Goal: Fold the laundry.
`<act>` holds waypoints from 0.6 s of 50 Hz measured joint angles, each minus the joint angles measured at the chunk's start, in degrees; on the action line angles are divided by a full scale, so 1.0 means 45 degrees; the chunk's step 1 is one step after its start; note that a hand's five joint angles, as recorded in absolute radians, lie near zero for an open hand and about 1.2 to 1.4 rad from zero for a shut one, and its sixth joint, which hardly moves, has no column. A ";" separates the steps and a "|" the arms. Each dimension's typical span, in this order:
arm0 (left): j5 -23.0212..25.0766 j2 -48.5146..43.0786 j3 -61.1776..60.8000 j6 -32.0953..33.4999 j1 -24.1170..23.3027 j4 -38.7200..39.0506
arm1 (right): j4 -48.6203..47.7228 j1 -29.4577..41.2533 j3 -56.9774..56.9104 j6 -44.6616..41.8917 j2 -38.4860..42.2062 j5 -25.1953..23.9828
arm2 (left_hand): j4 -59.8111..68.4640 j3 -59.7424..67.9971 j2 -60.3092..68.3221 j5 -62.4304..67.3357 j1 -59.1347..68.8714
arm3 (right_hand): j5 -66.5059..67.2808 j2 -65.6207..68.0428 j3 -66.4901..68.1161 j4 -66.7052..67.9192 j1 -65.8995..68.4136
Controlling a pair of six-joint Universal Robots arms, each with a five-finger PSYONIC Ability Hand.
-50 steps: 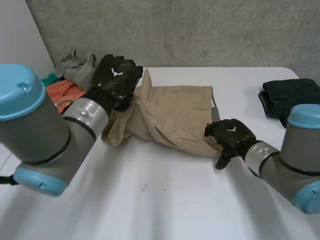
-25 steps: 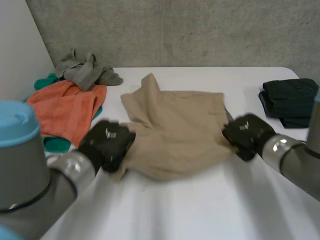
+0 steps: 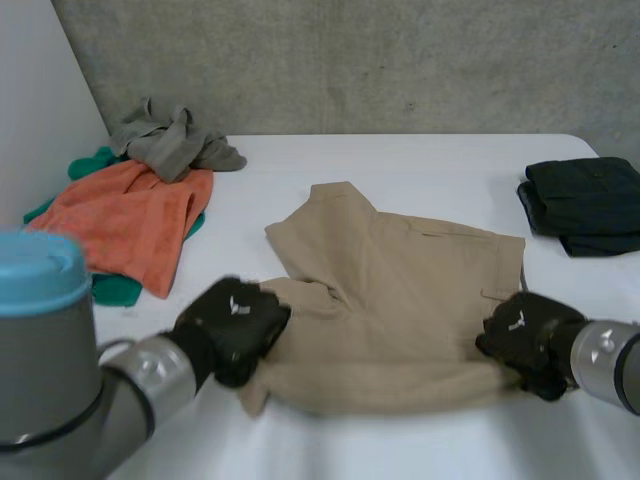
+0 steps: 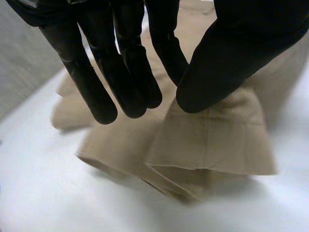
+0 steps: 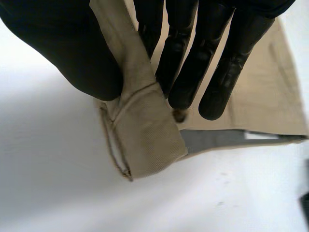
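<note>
Khaki shorts [image 3: 400,300] lie spread; right hand [image 3: 525,340] pinches one corner, likely to tauten it. The left hand [image 3: 235,325] grips another corner.

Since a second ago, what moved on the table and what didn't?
The left hand came down from high at the far left to the near left corner of the tan shorts, which were drawn toward the robot and laid flatter. The right hand moved right and nearer with the near right corner, which its fingers pinch against the thumb. The orange towel, grey heap and dark folded pile stayed put.
</note>
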 measured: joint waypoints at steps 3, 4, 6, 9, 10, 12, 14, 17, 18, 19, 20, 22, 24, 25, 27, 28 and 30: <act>-0.0028 -0.0952 0.1092 0.0200 0.0066 0.0885 | -0.0781 0.0059 -0.0992 0.0593 0.0690 0.0057 | 0.0001 0.0007 0.0000 0.0000 0.0000 | 0.0000 0.0000 0.0000 0.0000 0.0000; -0.0032 -0.1129 0.1296 0.0245 0.0075 0.1031 | -0.0865 0.0066 -0.1115 0.0677 0.0790 0.0070 | 0.0002 0.0007 0.0000 0.0000 0.0001 | 0.0000 0.0000 0.0000 0.0000 0.0000; -0.0046 -0.2070 0.2318 0.0511 0.0095 0.1600 | -0.1183 0.0097 -0.1695 0.1067 0.1318 0.0133 | 0.0006 0.0008 0.0000 0.0000 0.0000 | 0.0000 0.0000 0.0000 0.0000 0.0000; -0.0062 -0.2976 0.3220 0.0829 0.0088 0.1810 | -0.1390 0.0118 -0.2120 0.1359 0.1824 0.0185 | 0.0008 0.0008 0.0000 0.0000 0.0001 | 0.0000 0.0000 -0.0002 0.0000 0.0000; -0.0070 -0.3284 0.3509 0.0961 0.0080 0.1772 | -0.1433 0.0125 -0.2228 0.1436 0.2001 0.0199 | 0.0010 0.0008 0.0000 0.0000 0.0000 | 0.0001 0.0000 0.0000 0.0000 0.0000; -0.0085 -0.3571 0.3784 0.1110 0.0062 0.1654 | -0.1476 0.0129 -0.2308 0.1490 0.2168 0.0209 | 0.0011 0.0008 0.0000 0.0000 0.0000 | 0.0001 0.0000 0.0000 0.0000 0.0000; -0.0092 -0.3870 0.4099 0.1307 0.0043 0.1408 | -0.1537 0.0131 -0.2420 0.1524 0.2400 0.0203 | 0.0032 0.0008 0.0000 0.0000 0.0000 | 0.0012 0.0000 0.0000 0.0000 0.0000; -0.0084 -0.4099 0.4524 0.1463 0.0057 0.1292 | -0.1788 0.0129 -0.2830 0.1535 0.2766 0.0182 | 0.0035 0.0008 0.0000 0.0000 0.0000 | 0.0014 0.0000 0.0000 0.0000 0.0000; -0.0081 -0.4197 0.4764 0.1503 0.0067 0.1354 | -0.1851 0.0129 -0.2935 0.1540 0.2826 0.0185 | 0.0037 0.0011 0.0000 0.0000 0.0000 | 0.0014 0.0000 0.0000 0.0000 0.0000; -0.0082 -0.4370 0.5190 0.1551 0.0079 0.1526 | -0.2187 0.0130 -0.3493 0.1580 0.3118 0.0206 | 0.0037 0.0011 0.0000 0.0000 0.0000 | 0.0014 0.0000 0.0000 0.0000 0.0000; -0.0085 -0.4532 0.5563 0.1582 0.0090 0.1710 | -0.2462 0.0136 -0.3944 0.1618 0.3315 0.0235 | 0.0037 0.0014 0.0000 0.0000 0.0000 | 0.0014 0.0000 0.0000 0.0000 0.0000; -0.0153 -0.5001 0.6876 0.1703 0.0121 0.2449 | -0.3359 0.0212 -0.5294 0.1785 0.3771 0.0388 | 0.0041 0.0026 0.0002 0.0000 0.0001 | 0.0014 0.0000 -0.0001 0.0000 0.0000; -0.0252 -0.5368 0.8029 0.1839 0.0155 0.3125 | -0.4158 0.0322 -0.6350 0.1969 0.4047 0.0540 | 0.0041 0.0028 0.0003 0.0000 0.0000 | 0.0014 0.0000 -0.0002 0.0000 0.0000; -0.0335 -0.5577 0.8783 0.1944 0.0186 0.3573 | -0.4742 0.0410 -0.6970 0.2108 0.4170 0.0627 | 0.0042 0.0028 0.0003 0.0000 0.0001 | 0.0012 0.0000 0.0001 0.0000 0.0000; -0.0470 -0.5818 0.9896 0.2104 0.0252 0.4290 | -0.5383 0.0501 -0.7575 0.2264 0.4253 0.0722 | 0.0044 0.0032 0.0008 0.0000 0.0001 | 0.0014 0.0000 0.0000 0.0000 0.0000; -0.0615 -0.6017 1.1060 0.2256 0.0345 0.5094 | -0.6996 0.0691 -0.8721 0.2648 0.4346 0.0902 | 0.0044 0.0032 0.0009 0.0000 0.0000 | 0.0014 0.0000 0.0000 0.0000 0.0000; -0.0760 -0.6162 1.2253 0.2368 0.0468 0.6016 | -0.8461 0.0821 -0.9419 0.2975 0.4300 0.1059 | 0.0044 0.0033 0.0010 0.0000 0.0000 | 0.0014 0.0000 0.0000 0.0000 0.0000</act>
